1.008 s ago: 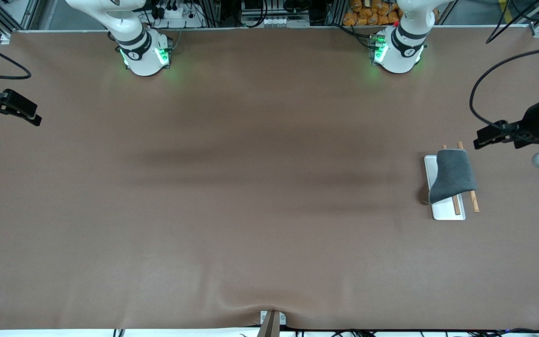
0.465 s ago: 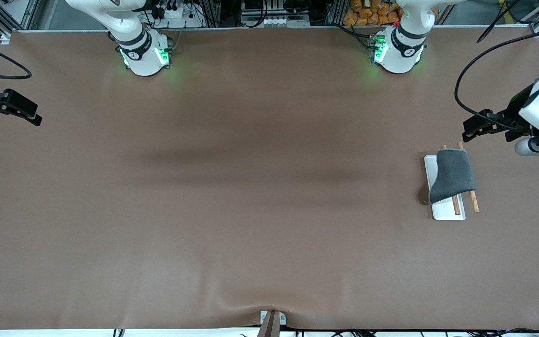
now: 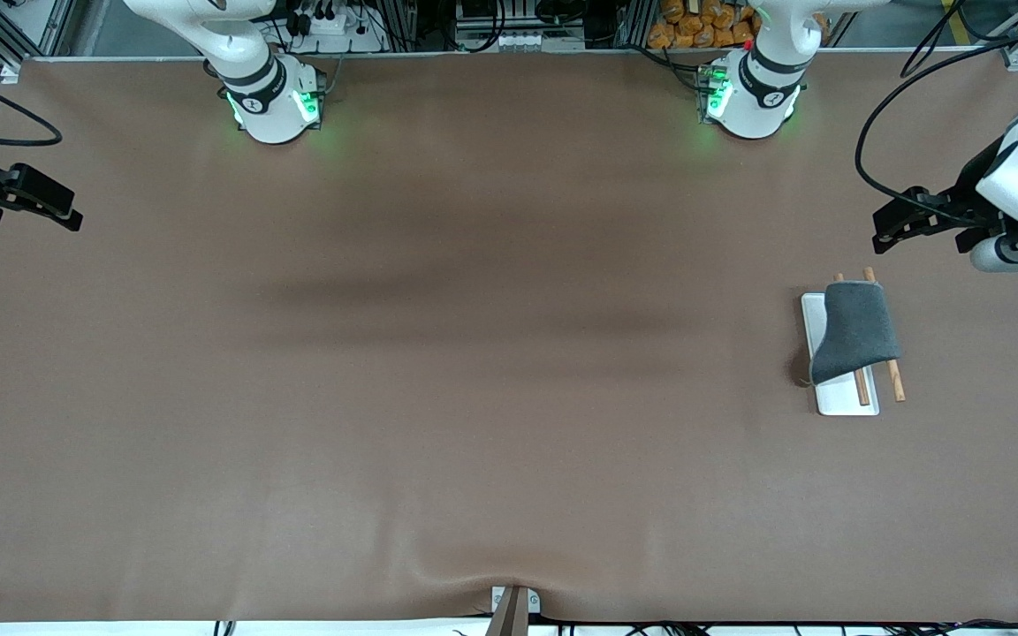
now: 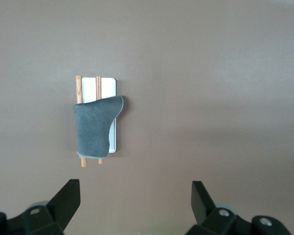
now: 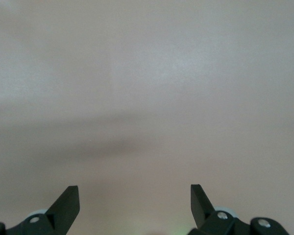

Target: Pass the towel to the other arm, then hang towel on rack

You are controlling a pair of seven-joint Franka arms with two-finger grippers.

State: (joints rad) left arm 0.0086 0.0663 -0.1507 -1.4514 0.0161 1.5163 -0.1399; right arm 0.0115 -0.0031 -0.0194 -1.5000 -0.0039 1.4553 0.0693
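— Two arms, both with nothing in their grip. Where is the towel (image 3: 856, 329)?

— Draped over the rack (image 3: 845, 391), toward the left arm's end of the table (image 3: 474, 353). The dark grey cloth covers most of both wooden rods (image 3: 896, 383); their light-brown ends stick out from under it at either end, and a strip of the white base shows beside the cloth and at the end nearer the front camera.

— And the left gripper (image 3: 887, 228)?

— Up in the air over bare table, near the rack but apart from it — nothing between its fingers, which stand wide. Its wrist view looks down on towel and rack, with both dark fingertips (image 4: 68, 198) spread at the frame's edge.

— The right gripper (image 3: 58, 210)?

— Waiting at the right arm's end of the table, well apart from the rack — fingers (image 5: 68, 200) spread wide, only brown tabletop under them.
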